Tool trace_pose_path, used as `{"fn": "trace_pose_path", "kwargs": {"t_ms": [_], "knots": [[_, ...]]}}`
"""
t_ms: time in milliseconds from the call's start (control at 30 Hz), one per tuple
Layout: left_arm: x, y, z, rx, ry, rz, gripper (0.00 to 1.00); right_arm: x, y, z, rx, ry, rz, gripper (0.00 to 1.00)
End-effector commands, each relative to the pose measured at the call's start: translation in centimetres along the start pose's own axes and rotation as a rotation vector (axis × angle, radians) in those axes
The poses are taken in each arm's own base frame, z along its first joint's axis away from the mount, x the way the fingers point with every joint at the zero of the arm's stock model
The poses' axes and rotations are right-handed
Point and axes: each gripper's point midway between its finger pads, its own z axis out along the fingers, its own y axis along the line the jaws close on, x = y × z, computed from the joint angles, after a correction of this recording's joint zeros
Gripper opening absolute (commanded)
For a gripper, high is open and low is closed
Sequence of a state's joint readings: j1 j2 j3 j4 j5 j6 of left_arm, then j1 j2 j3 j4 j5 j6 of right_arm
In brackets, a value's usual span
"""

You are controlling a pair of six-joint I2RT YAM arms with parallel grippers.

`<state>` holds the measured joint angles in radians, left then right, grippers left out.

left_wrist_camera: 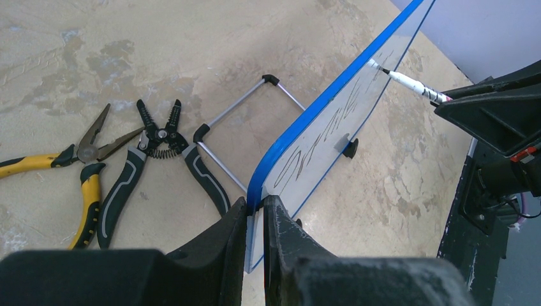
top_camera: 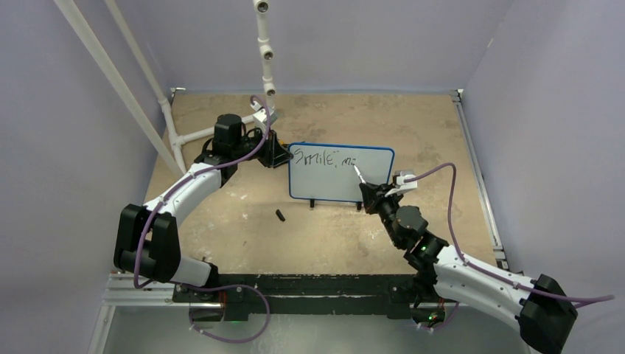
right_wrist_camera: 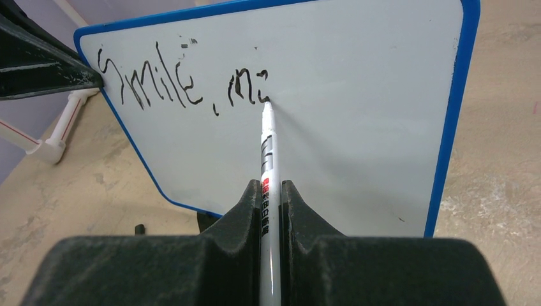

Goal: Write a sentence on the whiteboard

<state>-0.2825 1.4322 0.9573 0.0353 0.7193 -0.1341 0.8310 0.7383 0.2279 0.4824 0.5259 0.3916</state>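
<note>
On the whiteboard (right_wrist_camera: 357, 140), standing upright mid-table, we read the sentence (right_wrist_camera: 153, 86) as "Smile, m". Our right gripper (right_wrist_camera: 271, 191) clamped a white marker (right_wrist_camera: 266, 140) (its red-and-black print illegible), tip touching the last stroke; our left gripper (left_wrist_camera: 255, 207) pinched the board's blue edge.

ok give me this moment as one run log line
left gripper: shut on whiteboard edge | right gripper: shut on marker | marker tip: on whiteboard at last stroke | sentence: reads "Smile, m", unfinished
</note>
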Motion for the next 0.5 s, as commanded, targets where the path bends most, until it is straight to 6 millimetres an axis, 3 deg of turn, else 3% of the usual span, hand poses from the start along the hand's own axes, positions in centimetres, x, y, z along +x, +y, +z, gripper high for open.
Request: {"fn": "trace_pose_path", "kwargs": {"t_ms": [0, 467], "knots": [[-1.9, -0.7, -0.6, 0.008, -0.049, 0.068, 0.0, -3.3, 0.6, 0.7, 0.016, -0.094, 0.005, 0.0], [-2.0, -0.7, -0.7, 0.008, -0.05, 0.069, 0.0, -4.8, 0.9, 0.9, 0.015, -0.143, 0.009, 0.0]]}}
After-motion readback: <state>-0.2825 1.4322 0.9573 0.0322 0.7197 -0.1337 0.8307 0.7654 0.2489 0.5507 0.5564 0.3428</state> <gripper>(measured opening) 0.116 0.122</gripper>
